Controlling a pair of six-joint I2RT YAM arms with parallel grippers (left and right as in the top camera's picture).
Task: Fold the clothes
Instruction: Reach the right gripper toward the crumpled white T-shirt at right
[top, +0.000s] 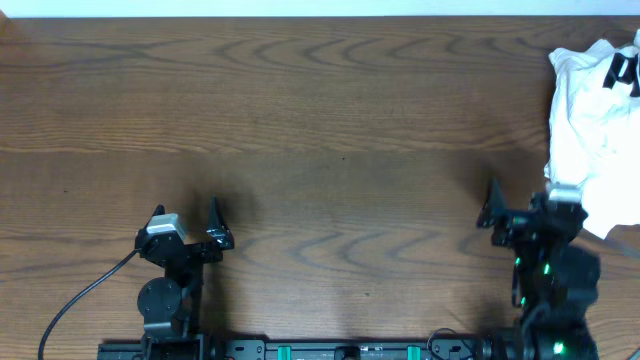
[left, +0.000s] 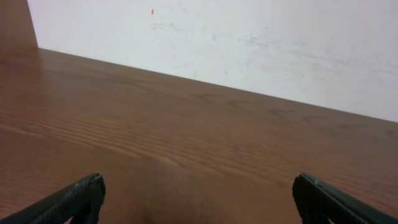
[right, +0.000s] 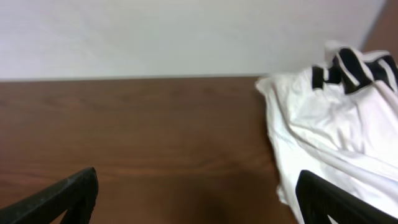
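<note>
overhead, white t-shirt (top: 590, 120) far right, left tool (left: 199, 179) and right tool (right: 198, 177) gaping, empty

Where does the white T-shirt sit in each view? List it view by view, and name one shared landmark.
Overhead: the white T-shirt lies bunched at the right edge, upper half, with its black lettering showing.
Left wrist: not in it.
Right wrist: right side of the picture, crumpled, with the lettering at its top.
Shared landmark: the brown wood-grain table, seen in all three views.
</note>
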